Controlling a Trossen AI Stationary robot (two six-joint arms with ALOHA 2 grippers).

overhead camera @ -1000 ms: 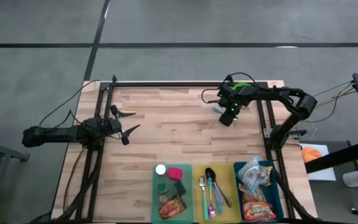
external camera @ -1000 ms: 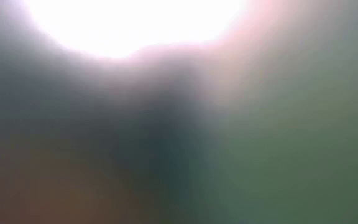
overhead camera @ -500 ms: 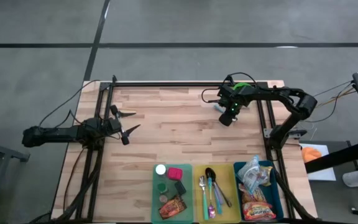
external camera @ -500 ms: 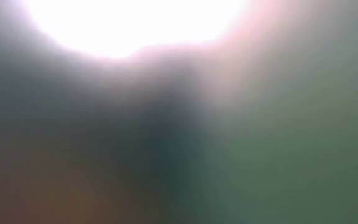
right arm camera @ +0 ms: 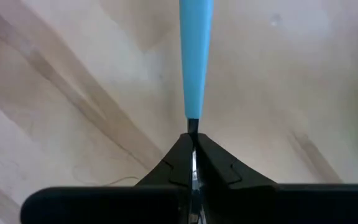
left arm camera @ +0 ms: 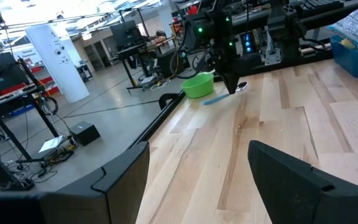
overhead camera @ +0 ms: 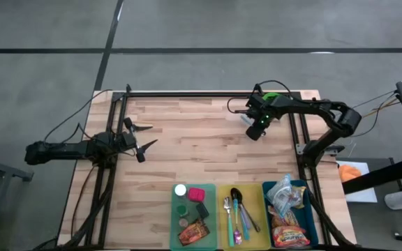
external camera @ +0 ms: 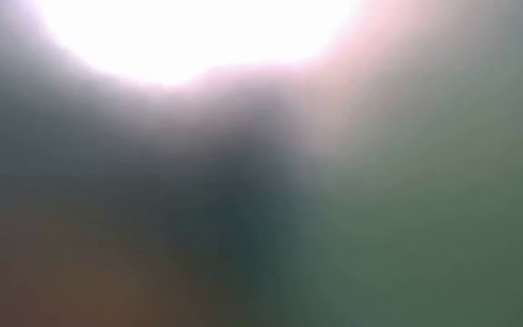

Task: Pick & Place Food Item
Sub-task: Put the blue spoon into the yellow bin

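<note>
Where the table's (overhead camera: 187, 150) near edge runs along six o'clock in the overhead view, three trays sit side by side: a green tray (overhead camera: 175, 226) with small items, a yellow tray (overhead camera: 264, 226) at its right holding spoons, and a blue tray (overhead camera: 315, 230) with snack packets (overhead camera: 285, 209) at about five o'clock; farther in, at nine o'clock, the left gripper (overhead camera: 142, 137) waits over the table's left edge with its fingers spread apart and nothing between them; farther still, toward one o'clock, the right gripper (overhead camera: 255, 133) points down at the wood, its fingers (right arm camera: 219, 165) pressed together on the neck of a blue-handled utensil (right arm camera: 196, 59), whose handle lies along the boards away from the wrist; just beyond it a green bowl (left arm camera: 198, 85) stands near the far edge; the low view shows only blur.
</note>
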